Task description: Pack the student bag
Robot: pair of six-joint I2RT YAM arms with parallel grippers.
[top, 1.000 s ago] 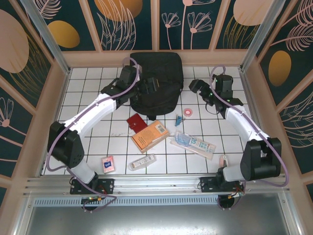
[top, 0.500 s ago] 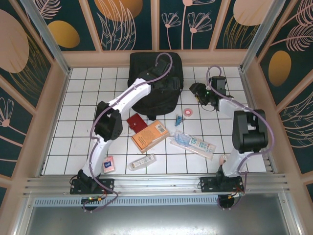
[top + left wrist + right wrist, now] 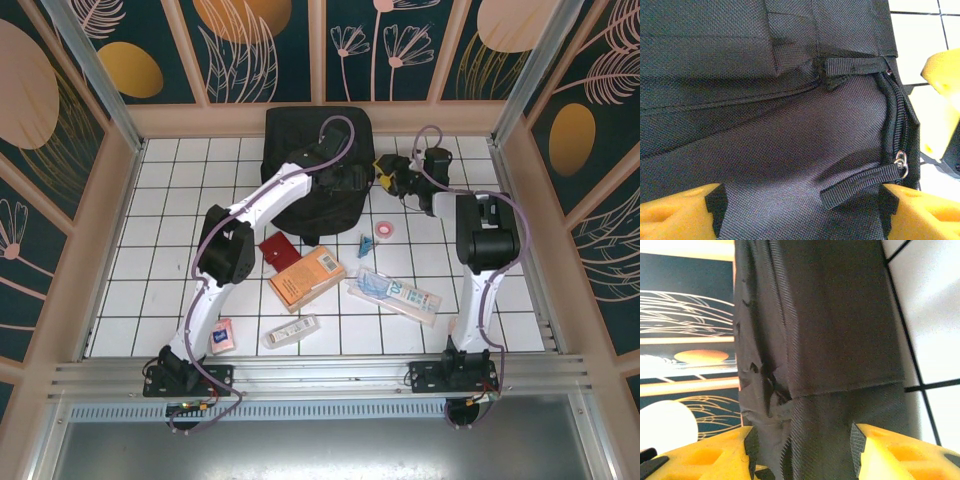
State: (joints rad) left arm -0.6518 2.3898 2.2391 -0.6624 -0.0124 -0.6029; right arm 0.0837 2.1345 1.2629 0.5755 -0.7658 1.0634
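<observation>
Overhead, one student bag (image 3: 312, 135), left gripper (image 3: 362, 183), right gripper (image 3: 386, 171), perhaps seven items (image 3: 307, 277).

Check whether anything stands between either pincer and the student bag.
Nothing visible does. The left pincer is right over the student bag, fabric and zipper straight ahead; bag fabric sits between the fingers of the right pincer.

A white tiled tabletop (image 3: 170, 230) carries loose items. Near the middle lies a flat red square wallet (image 3: 278, 250), touching an orange rectangular box (image 3: 307, 279) just right of it. Further right lies a clear plastic pouch (image 3: 394, 294). Beyond it are a small blue clip (image 3: 366, 243) and a pink tape roll (image 3: 384, 229). At the near left lie a small pink packet (image 3: 220, 336) and a white tube (image 3: 292, 330).
</observation>
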